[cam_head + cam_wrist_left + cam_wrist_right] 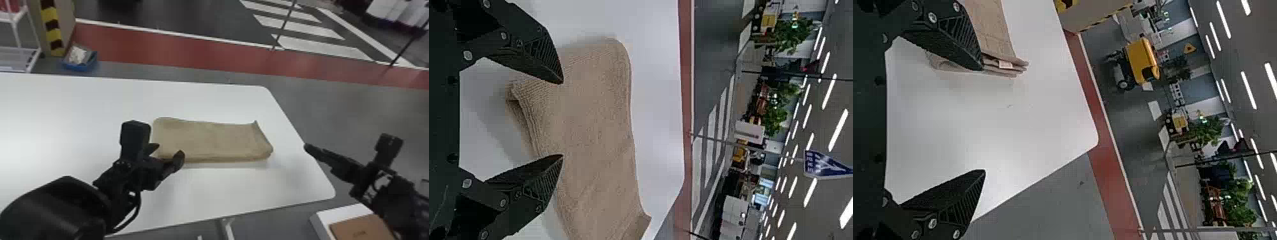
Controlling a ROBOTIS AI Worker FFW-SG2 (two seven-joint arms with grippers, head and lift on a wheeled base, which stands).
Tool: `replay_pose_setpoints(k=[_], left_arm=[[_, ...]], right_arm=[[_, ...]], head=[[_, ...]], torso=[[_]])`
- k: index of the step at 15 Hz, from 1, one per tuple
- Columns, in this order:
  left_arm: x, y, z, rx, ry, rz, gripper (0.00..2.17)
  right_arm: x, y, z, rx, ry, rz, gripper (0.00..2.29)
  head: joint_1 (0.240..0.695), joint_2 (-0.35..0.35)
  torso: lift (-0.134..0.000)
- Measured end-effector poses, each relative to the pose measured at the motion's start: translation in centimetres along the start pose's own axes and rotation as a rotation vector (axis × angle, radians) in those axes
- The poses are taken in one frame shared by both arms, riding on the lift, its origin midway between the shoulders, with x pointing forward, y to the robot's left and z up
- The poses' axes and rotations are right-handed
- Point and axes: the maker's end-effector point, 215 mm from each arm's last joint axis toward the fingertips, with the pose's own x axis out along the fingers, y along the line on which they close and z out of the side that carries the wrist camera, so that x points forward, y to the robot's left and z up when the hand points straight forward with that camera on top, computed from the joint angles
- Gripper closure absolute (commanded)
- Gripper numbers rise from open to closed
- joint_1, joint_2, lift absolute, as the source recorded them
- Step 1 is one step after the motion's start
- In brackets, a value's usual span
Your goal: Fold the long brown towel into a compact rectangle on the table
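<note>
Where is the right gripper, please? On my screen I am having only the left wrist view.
Observer: In the head view, the right gripper is to the right of the towel, by the right edge of the table.
Operator: Is it already holding something?
Observer: No, it is open, with nothing in its grip.
Operator: Thank you. Is there some mark on the right end of the towel?
Observer: Yes, a small white tag shows at the layered edge there, in the right wrist view.
</note>
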Motion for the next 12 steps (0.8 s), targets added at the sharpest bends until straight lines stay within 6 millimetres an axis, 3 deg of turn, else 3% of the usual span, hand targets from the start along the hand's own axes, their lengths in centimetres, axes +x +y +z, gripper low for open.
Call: replay_pose_setpoints(k=[4,5,10,12], left_arm=[[0.6,0.9,-0.4,0.04,-0.001,0.032,0.44],[0.6,0.9,-0.5,0.043,0.002,0.033,0.6],[0.5,0.8,-3.2,0.062,0.092,0.034,0.61],[0.4,0.8,-3.6,0.064,0.108,0.033,1.07]], right_arm=[[-0.1,0.3,0.3,0.004,-0.01,0.015,0.17],[-0.1,0.2,0.4,0.003,-0.012,0.014,0.17],[-0.6,-0.1,0.6,0.01,-0.02,0.017,0.17],[-0.6,-0.1,0.8,0.008,-0.026,0.017,0.17]], head=[[0.695,-0.35],[0.695,-0.35],[0.695,-0.35],[0.695,-0.35]], torso=[[-0.12],[-0.12],[-0.12],[-0.12]])
